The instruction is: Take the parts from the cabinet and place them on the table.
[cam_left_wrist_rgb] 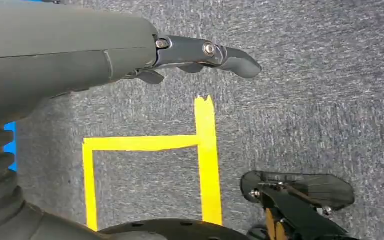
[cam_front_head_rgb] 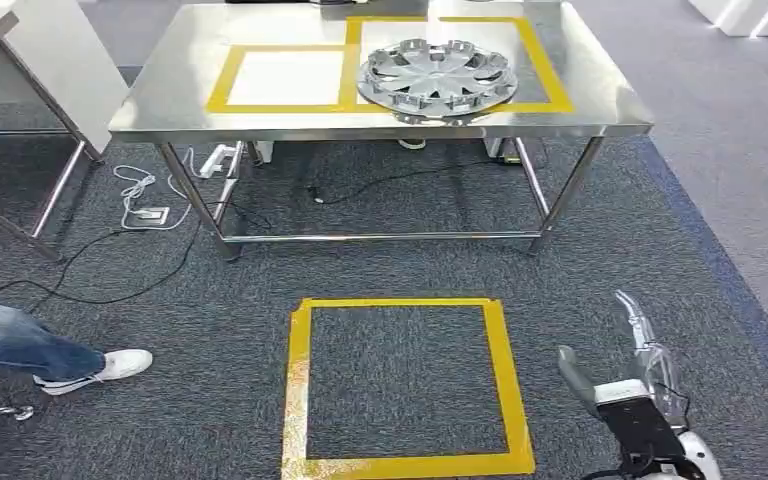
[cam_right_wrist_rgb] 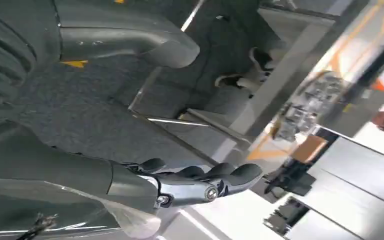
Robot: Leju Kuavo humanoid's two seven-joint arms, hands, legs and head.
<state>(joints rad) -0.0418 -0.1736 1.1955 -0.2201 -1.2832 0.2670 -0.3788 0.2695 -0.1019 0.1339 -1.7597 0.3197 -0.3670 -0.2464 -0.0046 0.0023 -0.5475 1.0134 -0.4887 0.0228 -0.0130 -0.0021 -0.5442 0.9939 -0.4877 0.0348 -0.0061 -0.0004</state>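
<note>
Hubcap (cam_front_head_rgb: 438,79) sits inside the yellow-taped square (cam_front_head_rgb: 545,70) on the steel table (cam_front_head_rgb: 160,105), apparently its marked drop spot. I have only the left arm lowered: right hand (cam_front_head_rgb: 620,365) is still raised out in front, fingers open, both hands, holding nothing.
</note>
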